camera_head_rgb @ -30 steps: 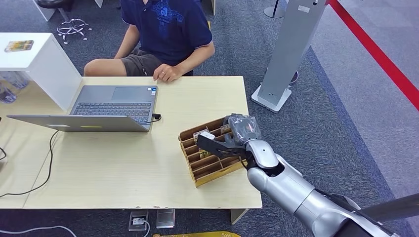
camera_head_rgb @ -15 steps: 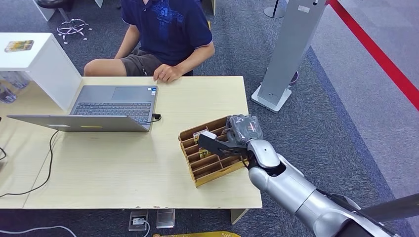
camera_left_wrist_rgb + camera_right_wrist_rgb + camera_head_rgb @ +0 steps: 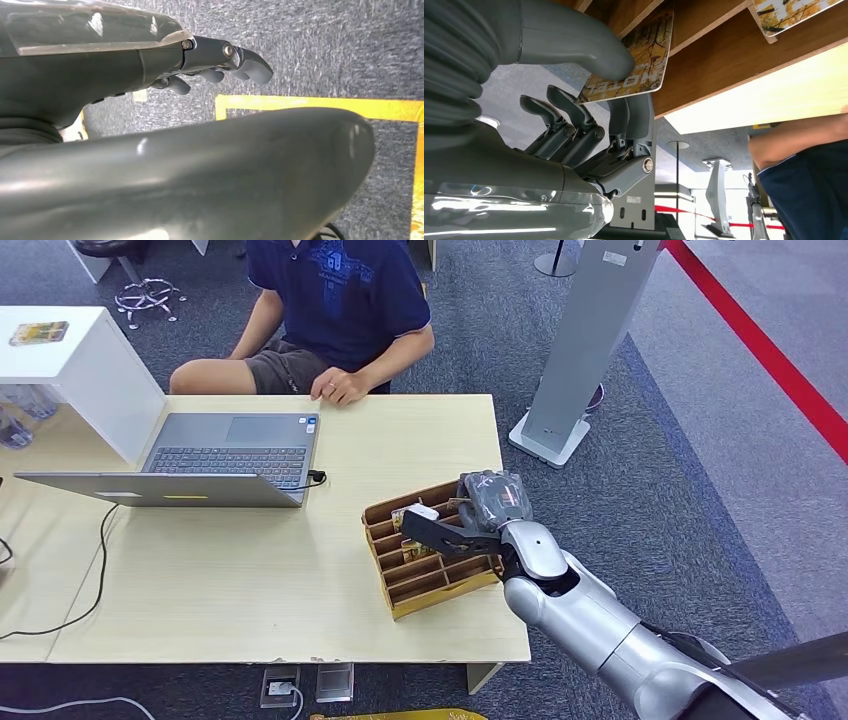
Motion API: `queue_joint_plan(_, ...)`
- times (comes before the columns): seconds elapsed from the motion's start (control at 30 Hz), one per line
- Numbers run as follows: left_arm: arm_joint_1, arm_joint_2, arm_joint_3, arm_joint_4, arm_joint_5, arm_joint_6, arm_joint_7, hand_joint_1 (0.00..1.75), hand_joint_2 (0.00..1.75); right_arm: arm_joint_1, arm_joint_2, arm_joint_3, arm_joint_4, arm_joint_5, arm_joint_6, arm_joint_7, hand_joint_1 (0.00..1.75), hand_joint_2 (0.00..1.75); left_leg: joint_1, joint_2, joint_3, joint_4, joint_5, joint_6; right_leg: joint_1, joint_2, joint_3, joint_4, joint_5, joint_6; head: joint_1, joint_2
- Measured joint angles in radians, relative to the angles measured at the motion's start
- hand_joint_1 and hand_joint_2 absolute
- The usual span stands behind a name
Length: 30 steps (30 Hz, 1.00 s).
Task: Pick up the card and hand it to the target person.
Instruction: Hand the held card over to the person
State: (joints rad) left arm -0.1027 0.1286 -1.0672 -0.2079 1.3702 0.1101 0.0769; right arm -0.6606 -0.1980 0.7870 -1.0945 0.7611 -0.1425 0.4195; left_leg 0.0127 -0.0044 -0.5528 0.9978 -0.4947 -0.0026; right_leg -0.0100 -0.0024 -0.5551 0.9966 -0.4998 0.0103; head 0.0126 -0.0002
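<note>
- Fingers (image 3: 631, 112) of the right hand (image 3: 470, 518) are pressed against the underside of a thin, glossy, rounded-cornered card printed in yellow and brown (image 3: 636, 60), with the thick grey thumb (image 3: 574, 37) laid on its printed face; the card is pinched between them while part of it sits in its slot.
- That card is lodged in the slotted brown wooden organiser (image 3: 425, 575), which stands near the right front corner of the pale wooden worktop (image 3: 250, 590), tilted askew to the edges.
- A slip is judged possible: the card's surface looks smooth and slick, the thumb's tip is rounded hard plastic, and the pinch covers only one end of the card.
- If the card is drawn out at an angle, it could be caught on the stiff wooden divider and bent or dragged free of the grip.
- The organiser looks light, so it could be lifted or shoved toward the worktop's right edge with the pull.
- A second printed card (image 3: 791, 12) lies in a neighbouring slot and could be disturbed.
- The left hand (image 3: 220, 62) is held over grey carpet, its smooth dark fingers loosely apart with nothing in them.
- The seated person in a navy shirt (image 3: 335, 300) waits at the far edge, beside an open grey laptop (image 3: 230, 455); the handover reach is judged long.
</note>
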Motion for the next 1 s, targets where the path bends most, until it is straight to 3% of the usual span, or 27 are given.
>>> queue_joint_plan(0.33,0.000,0.000,0.000,0.000,0.018,0.010,-0.008,0.00,0.00,0.002,0.000,0.000,-0.050,0.015,-0.009,-0.004,1.75,1.75,0.000,0.000,0.000,0.000,0.000,0.000,0.000,0.000,0.000,0.000,0.000,0.000,0.000,0.000)
queue_joint_plan(0.7,0.000,0.000,0.000,0.000,0.006,-0.002,-0.018,0.00,0.00,-0.063,0.008,0.004,-0.253,0.015,0.002,0.001,1.75,1.75,0.000,0.000,-0.001,0.000,0.000,0.000,0.000,0.000,0.000,0.001,0.000,0.000,0.000,0.000)
queue_joint_plan(0.83,-0.001,0.000,0.000,0.000,-0.001,-0.006,-0.027,0.00,0.00,-0.150,0.048,0.017,-0.207,-0.057,-0.008,-0.059,1.75,1.75,0.000,0.000,-0.001,0.000,0.001,0.000,0.000,0.000,0.000,0.001,0.000,0.000,0.000,0.000)
queue_joint_plan(1.0,-0.004,0.000,0.000,0.000,-0.009,-0.012,-0.035,0.00,0.00,-0.254,0.134,0.043,-0.024,-0.121,-0.046,-0.155,1.75,1.75,0.000,-0.001,-0.001,0.000,0.001,0.000,0.000,0.000,0.000,0.002,0.000,0.000,0.000,0.000)
